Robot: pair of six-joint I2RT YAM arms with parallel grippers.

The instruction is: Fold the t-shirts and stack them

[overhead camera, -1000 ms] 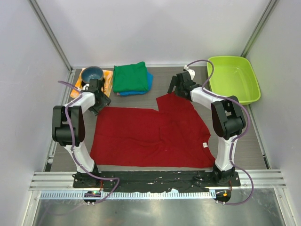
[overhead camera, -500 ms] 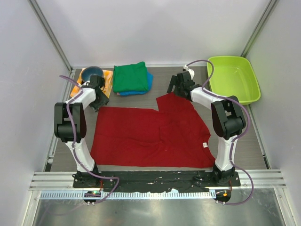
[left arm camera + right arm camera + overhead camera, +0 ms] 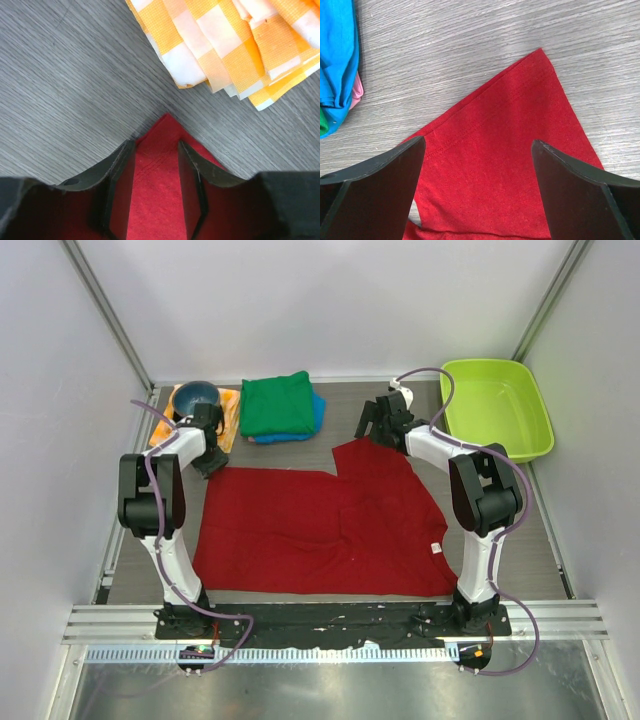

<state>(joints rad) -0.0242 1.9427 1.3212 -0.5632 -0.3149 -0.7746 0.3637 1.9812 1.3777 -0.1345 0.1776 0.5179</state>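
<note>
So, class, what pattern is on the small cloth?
The cloth has orange-and-white checks, clearest in the left wrist view.

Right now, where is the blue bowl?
In the top view, the blue bowl sits at the far left of the table, on the orange checked cloth, left of the folded green shirt.

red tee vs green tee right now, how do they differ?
1. Pose: the red t-shirt lies spread out; the green t-shirt is folded into a compact block.
2. Support: red lies straight on the table; green sits on the folded blue t-shirt.
3. Tools: the left tool and right tool each straddle a far corner of red, jaws open; neither is at green.
Shared: both plain, one solid colour.
</note>
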